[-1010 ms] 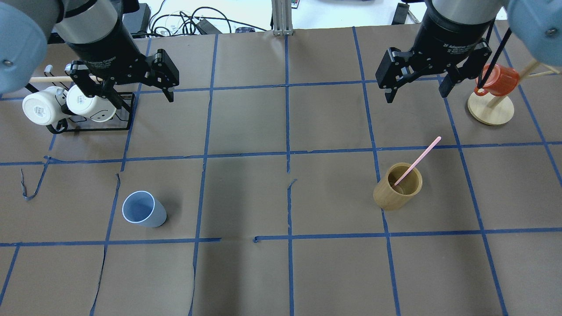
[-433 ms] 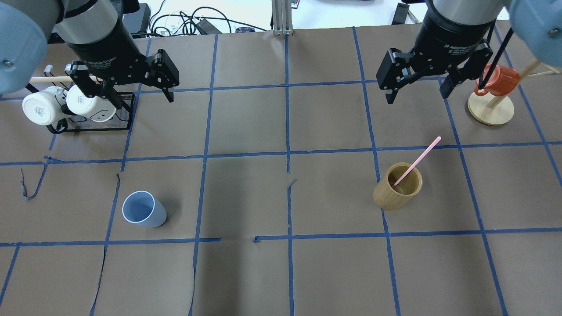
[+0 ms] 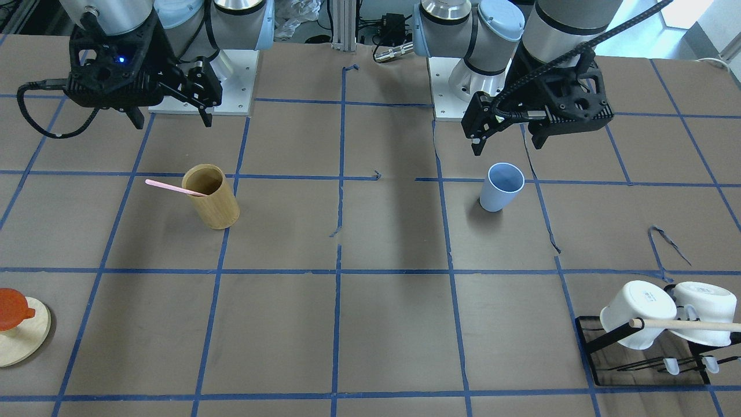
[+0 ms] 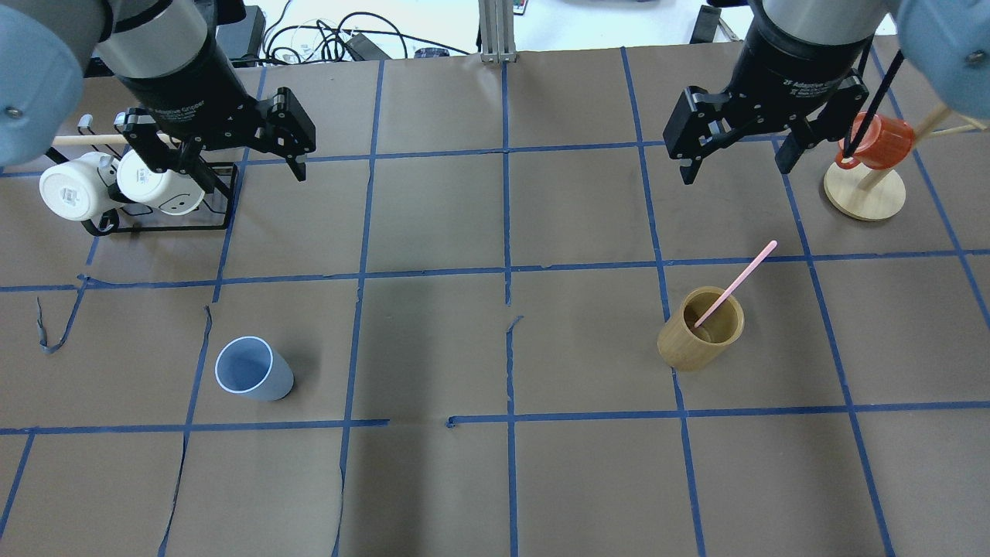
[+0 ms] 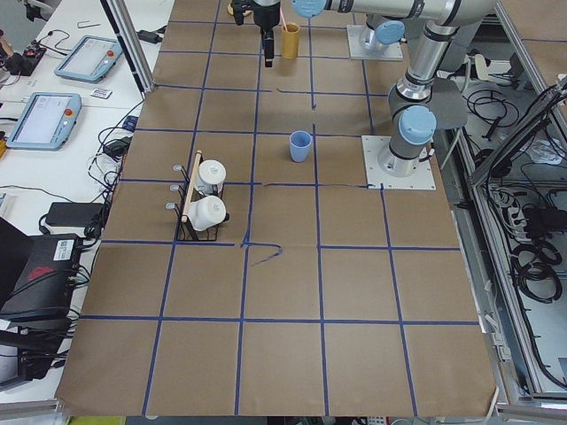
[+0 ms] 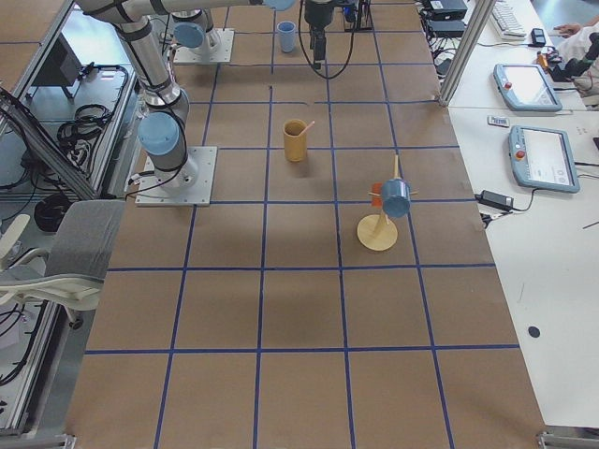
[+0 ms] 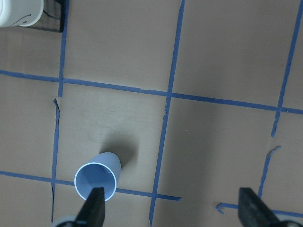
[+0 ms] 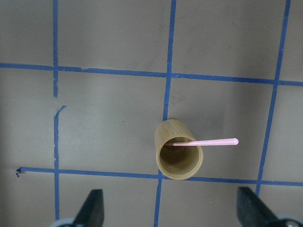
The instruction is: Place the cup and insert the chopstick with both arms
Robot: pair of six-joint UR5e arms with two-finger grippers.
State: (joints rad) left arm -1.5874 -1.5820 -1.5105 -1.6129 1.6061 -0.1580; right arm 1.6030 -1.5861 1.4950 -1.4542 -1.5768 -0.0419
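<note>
The left hand (image 3: 505,147) hangs high over the desk (image 4: 433,340), its two fingers spread wide and nothing between them. From behind the robot, one of its fingers overlaps the black rack (image 4: 220,224) holding two white mugs (image 4: 77,189), so that fingertip is hard to pick out. Its wrist camera catches only the two fingertips at the bottom edge.

The right hand (image 4: 735,170) is spread just as wide and holds nothing. A black cable crosses in front of the red mug (image 4: 882,139) on the wooden stand (image 4: 865,197), hiding part of the mug. Both arms run off the top of that view.

The cup (image 4: 251,370) stands upright, mouth up, on the robot's left half of the desk, well below the left hand and apart from it. It sits just inside a corner of the blue tape (image 4: 506,216) grid, with a tear in the brown paper (image 4: 588,480) close by.

The chopstick (image 4: 739,280) leans in the bamboo cup (image 4: 700,329) on the robot's right half. Its upper end pokes out past the rim, away from the robot; its lower end is hidden inside.

A wide stretch of paper and tape lines lies between the two cups. The rack sits toward one end of the desk and the stand toward the other, each well apart from the nearer cup. From the ends of the desk both hands look too small to judge.
</note>
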